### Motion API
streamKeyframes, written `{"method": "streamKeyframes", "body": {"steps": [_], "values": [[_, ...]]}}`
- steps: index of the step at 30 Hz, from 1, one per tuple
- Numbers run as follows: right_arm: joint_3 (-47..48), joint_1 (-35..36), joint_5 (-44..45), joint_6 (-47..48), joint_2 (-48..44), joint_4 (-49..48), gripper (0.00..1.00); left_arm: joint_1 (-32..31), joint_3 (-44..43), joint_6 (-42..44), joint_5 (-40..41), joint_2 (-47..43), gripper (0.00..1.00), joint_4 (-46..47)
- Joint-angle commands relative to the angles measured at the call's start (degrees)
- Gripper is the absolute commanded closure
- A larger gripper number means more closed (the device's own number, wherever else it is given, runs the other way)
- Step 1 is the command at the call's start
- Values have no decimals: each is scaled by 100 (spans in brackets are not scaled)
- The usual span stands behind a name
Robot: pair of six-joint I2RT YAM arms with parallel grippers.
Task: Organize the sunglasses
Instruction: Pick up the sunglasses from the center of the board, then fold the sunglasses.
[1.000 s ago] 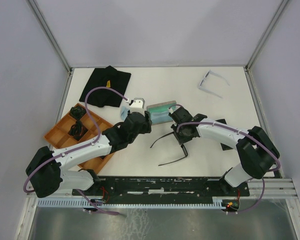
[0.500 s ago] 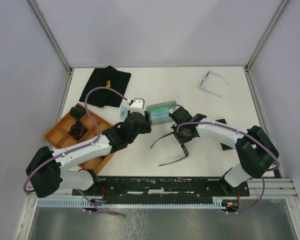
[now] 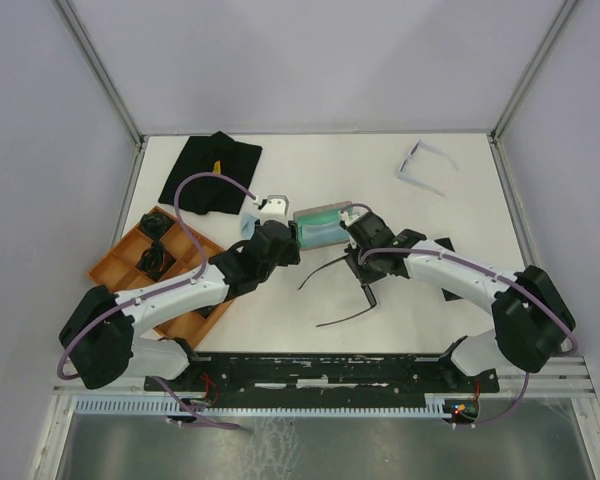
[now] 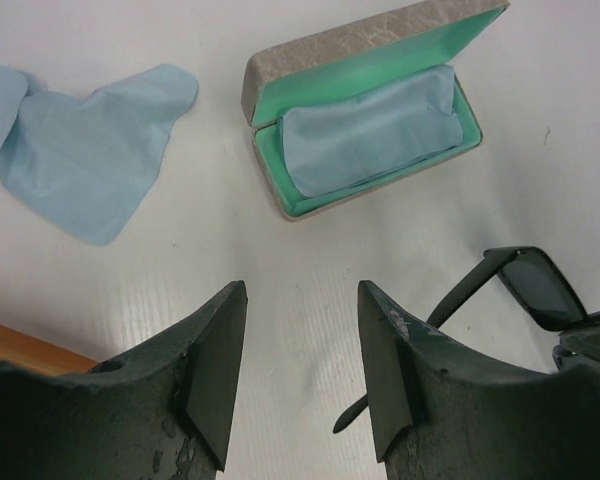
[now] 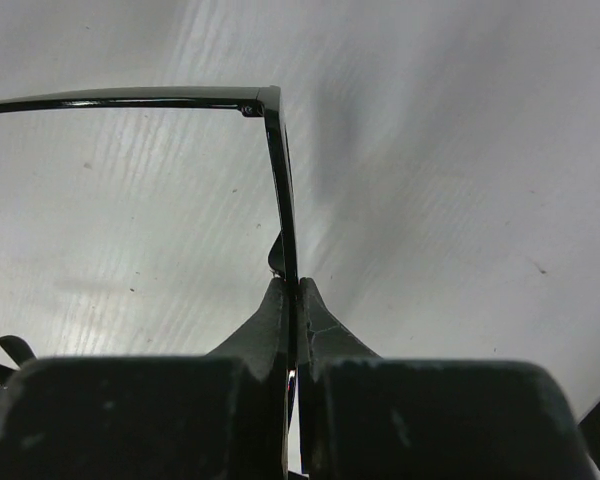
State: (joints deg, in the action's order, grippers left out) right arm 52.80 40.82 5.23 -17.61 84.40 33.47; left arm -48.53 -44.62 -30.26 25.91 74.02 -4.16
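**Black sunglasses pinched by the right gripper**

The black sunglasses (image 3: 325, 270) are seen at the centre of the overhead view, arms unfolded, just below the open case (image 4: 360, 45); their thin frame is clamped between the closed jaws of the right gripper (image 5: 292, 290); the left gripper (image 4: 302, 310) is held over the table with its jaws apart and nothing between them; a blue cloth (image 4: 365, 140) is laid inside the case; a second blue cloth (image 4: 80, 150) is spread at the upper left of the left wrist view; the pale sunglasses (image 3: 420, 165) are found at the upper right of the overhead view, well apart.
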Motion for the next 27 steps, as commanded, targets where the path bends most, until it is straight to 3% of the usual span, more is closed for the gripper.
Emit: {"method": "streamKeyframes", "body": {"steps": [1, 11, 27], "values": [[-144, 0, 127, 146, -570, -416, 100, 57, -354, 251, -91, 277, 44, 104], [-352, -3, 162, 284, -1625, -827, 100, 81, -879, 462, -624, 921, 44, -4], [-87, 1, 521, -295, -1323, -1010, 100, -286, -1108, 584, -741, 1384, 44, -25]]}}
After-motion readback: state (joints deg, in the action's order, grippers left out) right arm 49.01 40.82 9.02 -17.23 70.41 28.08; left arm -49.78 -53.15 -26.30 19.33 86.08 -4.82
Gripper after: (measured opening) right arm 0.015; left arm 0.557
